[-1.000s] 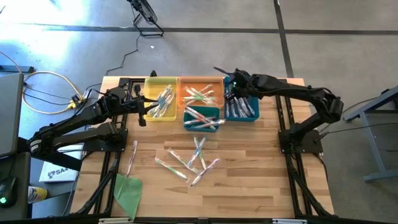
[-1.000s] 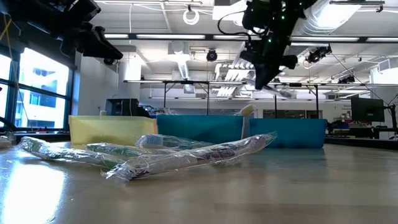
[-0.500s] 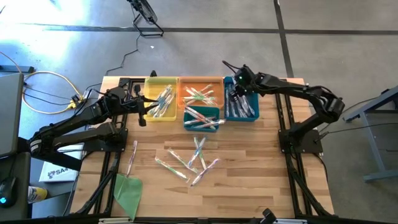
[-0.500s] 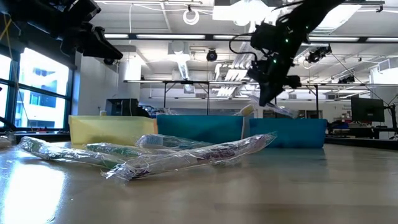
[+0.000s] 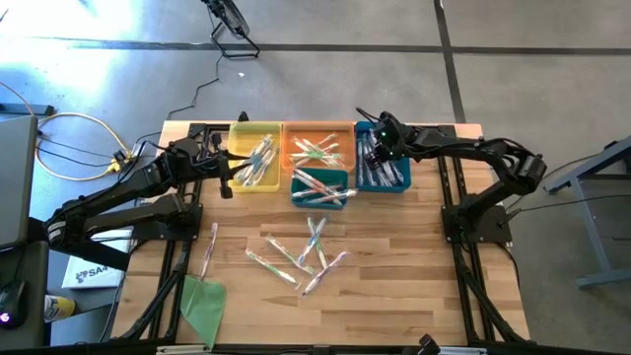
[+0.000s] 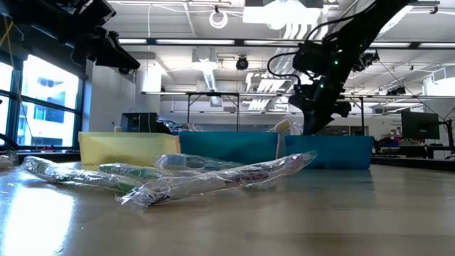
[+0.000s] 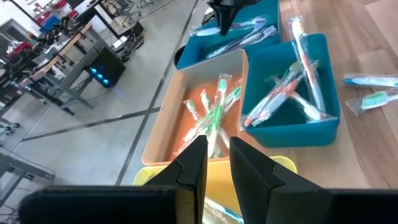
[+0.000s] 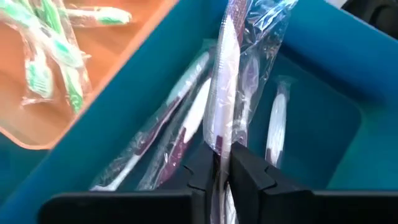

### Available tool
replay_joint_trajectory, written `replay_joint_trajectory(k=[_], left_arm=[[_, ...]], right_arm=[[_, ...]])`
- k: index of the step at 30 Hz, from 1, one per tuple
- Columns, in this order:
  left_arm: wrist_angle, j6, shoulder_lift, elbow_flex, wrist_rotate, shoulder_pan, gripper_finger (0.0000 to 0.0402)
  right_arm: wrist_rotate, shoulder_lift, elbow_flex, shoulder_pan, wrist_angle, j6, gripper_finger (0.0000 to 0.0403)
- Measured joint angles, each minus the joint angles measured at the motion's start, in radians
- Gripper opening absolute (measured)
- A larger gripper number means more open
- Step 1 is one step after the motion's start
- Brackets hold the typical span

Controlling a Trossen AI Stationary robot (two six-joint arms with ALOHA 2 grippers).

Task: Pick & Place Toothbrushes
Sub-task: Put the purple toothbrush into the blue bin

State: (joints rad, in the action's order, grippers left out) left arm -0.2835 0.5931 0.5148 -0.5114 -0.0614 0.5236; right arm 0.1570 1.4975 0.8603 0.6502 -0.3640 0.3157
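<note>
The right gripper [image 5: 378,141] sits over the blue bin [image 5: 398,183] at the upper right of the table in the high view, and its wrist camera gives the close look: its two dark fingers are pinched together on a clear-wrapped toothbrush [image 8: 225,81], which runs up from between the fingertips and hangs down into the bin. Below it lie several purple-and-white brushes, already sorted.

The risk here is the wrapper. The grip looks to be on loose plastic as much as on the handle, so when the jaws part the film could cling to a pad and the brush could ride back up with the arm. The brush also stands steeply — let go from this angle, it may lean against the bin wall or tip over the rim toward the orange bin [image 5: 343,126] next door.

The left gripper [image 5: 229,174] waits at the upper left of the high view, beside the yellow bin [image 5: 237,128]; its fingers stand a narrow gap apart with nothing between them.

Plenty remains — a scatter of wrapped toothbrushes [image 5: 306,252] lies mid-table, one stray [image 5: 209,248] sits further left, and a green sheet [image 5: 202,300] lies at the lower left. The small teal bin [image 5: 317,201] already holds a few.
</note>
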Motion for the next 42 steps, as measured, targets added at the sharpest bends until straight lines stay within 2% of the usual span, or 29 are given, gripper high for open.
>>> replay_joint_trajectory(k=[8,12,16,24,28,34,42], left_arm=[[-0.001,0.000,0.000,0.000,0.002,0.000,0.0064],[-0.002,0.000,0.000,0.000,0.002,0.000,0.0064],[-0.006,0.000,0.000,0.000,0.002,0.000,0.0064],[-0.006,0.000,0.000,0.000,0.005,0.000,0.0064],[-0.006,0.000,0.000,0.000,0.005,0.000,0.0064],[-0.008,-0.016,0.000,0.000,0.005,0.000,0.0064],[-0.008,-0.164,0.000,0.000,0.003,0.000,0.0064]], right_arm=[[0.021,0.000,-0.012,0.000,0.042,-0.005,0.0113],[0.016,0.000,-0.012,0.000,0.059,-0.006,0.0133],[-0.011,-0.008,0.004,0.000,0.061,-0.006,0.0134],[-0.331,-0.070,0.081,-0.010,0.067,0.005,0.0117],[-0.429,-0.093,0.092,-0.028,0.101,0.002,0.0111],[-0.474,-0.097,0.095,-0.074,0.196,0.005,0.0109],[-0.471,-0.097,0.095,-0.134,0.283,0.005,0.0109]])
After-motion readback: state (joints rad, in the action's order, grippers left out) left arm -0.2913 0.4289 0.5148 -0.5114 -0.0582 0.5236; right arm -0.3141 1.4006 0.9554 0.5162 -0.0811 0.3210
